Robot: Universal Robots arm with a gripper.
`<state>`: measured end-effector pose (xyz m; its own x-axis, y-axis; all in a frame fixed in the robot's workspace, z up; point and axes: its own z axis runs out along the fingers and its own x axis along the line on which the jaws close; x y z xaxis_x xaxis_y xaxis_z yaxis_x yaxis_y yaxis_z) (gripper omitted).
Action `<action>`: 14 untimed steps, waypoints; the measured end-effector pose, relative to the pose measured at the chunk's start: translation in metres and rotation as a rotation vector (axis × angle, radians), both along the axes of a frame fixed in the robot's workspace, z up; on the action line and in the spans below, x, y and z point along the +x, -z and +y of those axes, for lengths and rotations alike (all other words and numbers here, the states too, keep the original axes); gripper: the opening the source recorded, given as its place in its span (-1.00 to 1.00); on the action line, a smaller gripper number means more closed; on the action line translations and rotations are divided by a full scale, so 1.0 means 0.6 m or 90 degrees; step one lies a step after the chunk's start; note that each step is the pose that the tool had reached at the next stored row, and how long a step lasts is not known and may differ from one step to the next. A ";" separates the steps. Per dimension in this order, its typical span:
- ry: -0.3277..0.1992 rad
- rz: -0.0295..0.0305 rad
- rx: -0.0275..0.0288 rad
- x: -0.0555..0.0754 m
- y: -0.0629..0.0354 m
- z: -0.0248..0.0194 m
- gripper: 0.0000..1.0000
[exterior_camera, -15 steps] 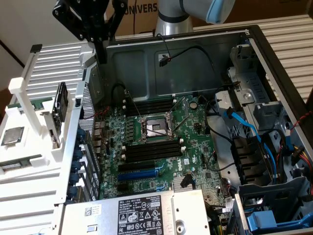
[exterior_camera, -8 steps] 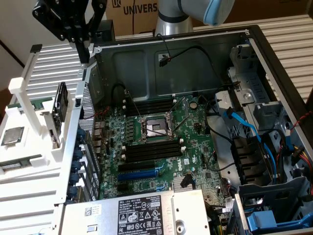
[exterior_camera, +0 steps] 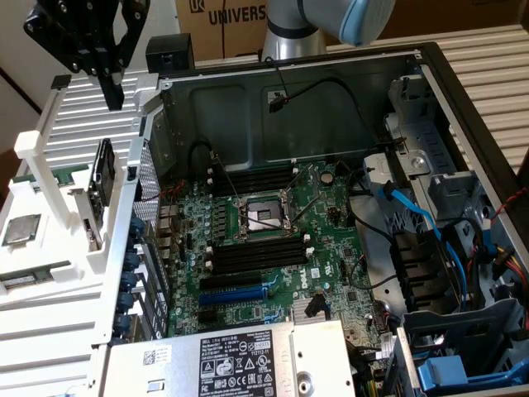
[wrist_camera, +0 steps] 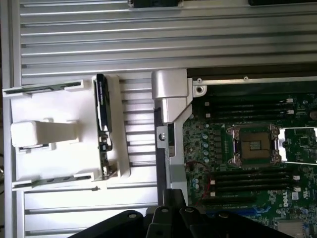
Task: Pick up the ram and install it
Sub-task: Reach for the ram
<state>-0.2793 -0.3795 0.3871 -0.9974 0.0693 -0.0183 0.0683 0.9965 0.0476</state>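
The gripper runs off the exterior view's top edge — print on the power supply label is too small to read.

We see the ram, two long, thin, green boards, standing upright on their long edges in slots of the white holder, along the holder's back and front ends.
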 end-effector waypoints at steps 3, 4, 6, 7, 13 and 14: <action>0.000 0.0054 0.0000 -0.017 0.001 0.0032 -0.80; 0.000 0.0075 0.0000 -0.021 0.001 0.0036 -0.80; -0.001 0.0110 0.0000 -0.031 0.001 0.0044 -0.80; -0.001 0.0126 0.0000 -0.036 0.001 0.0047 -0.80; -0.002 0.0234 -0.0001 -0.072 0.003 0.0067 -0.80; -0.003 0.0267 0.0000 -0.090 0.004 0.0073 -0.80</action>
<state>-0.3333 -0.3751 0.3849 -0.9976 0.0647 0.0235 0.0657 0.9968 0.0447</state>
